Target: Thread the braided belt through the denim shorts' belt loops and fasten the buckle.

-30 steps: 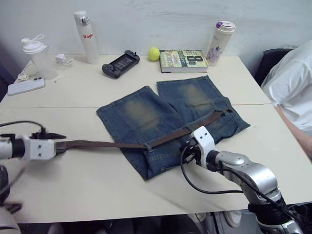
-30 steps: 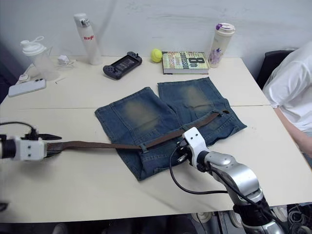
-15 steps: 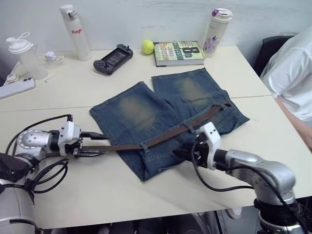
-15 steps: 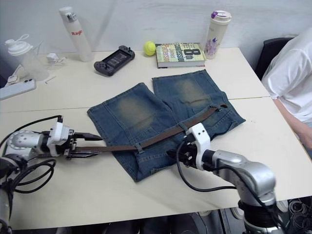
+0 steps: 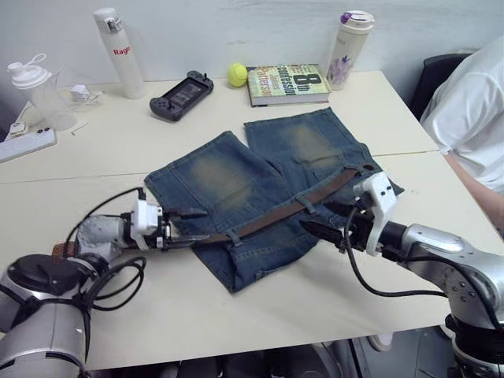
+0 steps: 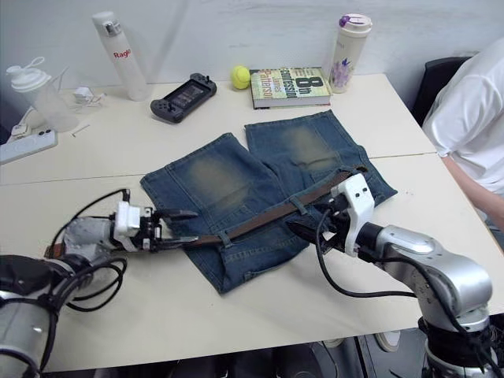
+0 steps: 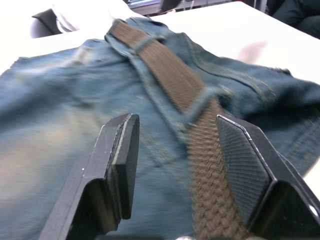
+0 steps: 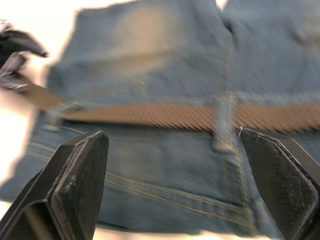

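The denim shorts [image 5: 236, 177] lie flat mid-table, waistband toward me. Along the waistband runs the braided belt [image 5: 272, 216], passing under two belt loops [image 5: 234, 236] [image 5: 307, 206]; its far end reaches the waistband's right side, where I cannot make out the buckle. At the shorts' left edge, my left gripper [image 5: 191, 226] is open, and the belt [image 7: 200, 150] lies between its fingers, close to one pad [image 7: 245, 160]. My right gripper [image 5: 319, 217] hovers wide open over the belt and a loop [image 8: 223, 120], holding nothing.
At the back stand a white bottle [image 5: 112, 47], a game controller [image 5: 180, 85], a yellow ball [image 5: 237, 74], a book [image 5: 287, 83] and a tumbler [image 5: 346, 39]. A shaker [image 5: 35, 87] stands far left. A person in white [image 5: 472, 110] sits at the right. Black cables [image 5: 110, 276] trail by my left arm.
My left gripper has slid right along the belt, from its loose end to the shorts' edge. My right gripper has opened and risen above the waistband. The camera view also shifted.
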Motion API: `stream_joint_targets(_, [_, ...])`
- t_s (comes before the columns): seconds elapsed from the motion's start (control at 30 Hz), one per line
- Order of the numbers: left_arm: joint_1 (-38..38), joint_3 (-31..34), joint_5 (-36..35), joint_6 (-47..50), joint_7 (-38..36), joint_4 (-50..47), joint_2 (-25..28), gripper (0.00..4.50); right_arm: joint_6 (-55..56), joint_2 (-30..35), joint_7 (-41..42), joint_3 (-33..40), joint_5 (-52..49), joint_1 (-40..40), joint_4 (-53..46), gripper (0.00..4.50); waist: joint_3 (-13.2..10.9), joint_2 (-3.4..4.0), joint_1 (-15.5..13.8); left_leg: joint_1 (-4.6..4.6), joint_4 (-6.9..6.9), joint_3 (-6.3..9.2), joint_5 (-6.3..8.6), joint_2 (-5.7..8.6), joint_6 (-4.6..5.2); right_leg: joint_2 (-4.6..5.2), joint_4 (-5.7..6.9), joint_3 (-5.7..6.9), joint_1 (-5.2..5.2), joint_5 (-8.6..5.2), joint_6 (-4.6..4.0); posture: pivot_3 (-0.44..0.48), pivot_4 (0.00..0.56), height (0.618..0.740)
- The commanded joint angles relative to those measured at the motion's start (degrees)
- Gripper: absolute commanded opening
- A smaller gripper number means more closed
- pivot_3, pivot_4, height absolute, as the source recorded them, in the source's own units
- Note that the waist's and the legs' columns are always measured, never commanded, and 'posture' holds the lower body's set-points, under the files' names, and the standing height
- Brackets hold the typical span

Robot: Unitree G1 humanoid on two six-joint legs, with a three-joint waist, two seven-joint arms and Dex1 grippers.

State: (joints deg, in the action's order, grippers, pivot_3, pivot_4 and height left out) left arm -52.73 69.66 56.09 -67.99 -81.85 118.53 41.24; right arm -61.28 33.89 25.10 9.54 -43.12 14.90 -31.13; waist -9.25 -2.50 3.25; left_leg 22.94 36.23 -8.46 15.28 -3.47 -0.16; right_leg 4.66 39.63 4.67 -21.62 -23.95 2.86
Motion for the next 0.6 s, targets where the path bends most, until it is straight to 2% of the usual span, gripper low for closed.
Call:
stream_joint_targets(0.03, [2.3, -0.3, -1.46, -2.85, 0.23, 1.47, 4.9, 2.73, 2.13, -0.84, -0.46, 1.18, -0.17, -0.77, -1.36, 4.42, 0.0, 0.0, 0.16, 0.0, 0.0, 0.0, 0.0, -0.01, 0.0, -0.01, 0.01, 0.02, 0.0, 0.0, 0.0, 0.0, 0.15, 0.74])
stream_joint_targets(0.1, [1.16, -3.46, -3.66, -1.96, 5.7, 1.47, 8.61, 2.73, 2.87, -0.87, -0.41, 0.41, 0.51, -1.69, -1.43, 4.42, -0.02, 0.02, 0.17, -0.01, -0.01, 0.0, 0.03, -0.05, 0.02, -0.01, 0.01, 0.13, -0.02, 0.0, 0.0, 0.0, 0.15, 0.74])
stream_joint_targets(0.17, [-4.73, -9.19, -7.65, 3.23, 19.03, 1.47, 11.36, 2.73, 3.61, -1.37, -0.65, -0.51, 1.06, -2.17, -1.25, 4.42, -0.06, 0.0, -0.05, -0.01, -0.01, 0.05, 0.1, -0.06, 0.12, 0.0, 0.05, 0.16, -0.01, 0.0, -0.01, 0.0, 0.15, 0.74])
stream_joint_targets(0.23, [-11.84, -14.87, -12.91, 11.8, 34.25, -4.06, 8.45, 2.73, 4.66, -2.15, -0.84, -1.43, 1.82, -2.58, -0.32, 4.42, -0.2, -0.09, -1.28, 0.08, 0.03, 0.19, 0.1, -0.03, 0.15, 0.02, 0.06, 0.16, 0.03, 0.01, 0.0, 0.0, 0.15, 0.74])
stream_joint_targets(0.3, [-15.48, -20.06, -16.45, 17.44, 42.38, -7.31, 5.41, 2.73, 5.5, -2.6, -0.98, -2.17, 2.88, -2.68, 0.65, 4.42, -0.19, -0.09, -2.1, 0.18, 0.23, 0.35, 0.13, 0.01, 0.23, 0.04, 0.08, 0.16, 0.09, 0.16, 0.09, 0.0, 0.15, 0.74])
stream_joint_targets(0.43, [-15.21, -28.8, -22.4, 25.05, 52.31, -17.84, -4.95, 2.73, 7.73, -3.63, -1.16, -3.48, 4.8, -2.52, 2.82, 4.42, -0.11, 0.23, -1.82, 0.21, 0.83, 0.13, 0.32, 0.22, 0.42, 0.29, 0.17, 0.1, 0.21, 0.25, 0.27, 0.0, 0.15, 0.74])
stream_joint_targets(0.53, [-14.48, -31.67, -27.98, 27.84, 52.93, -23.2, -9.85, 2.73, 8.77, -3.84, -1.09, -4.03, 5.92, -2.72, 3.2, 4.42, -0.18, 0.09, -1.4, 0.38, 0.96, 0.04, 0.37, 0.33, 0.52, 0.39, 0.19, 0.11, 0.18, 0.33, 0.41, 0.0, 0.15, 0.74])
stream_joint_targets(0.6, [-14.78, -31.81, -32.69, 29.06, 52.7, -24.0, -11.05, 2.73, 9.65, -4.21, -1.37, -3.48, 6.16, -3.17, 3.24, 4.42, -0.25, -0.02, -1.14, 0.38, 0.99, -0.06, 0.38, 0.34, 0.53, 0.4, 0.14, 0.12, 0.16, 0.34, 0.44, 0.0, 0.15, 0.74])
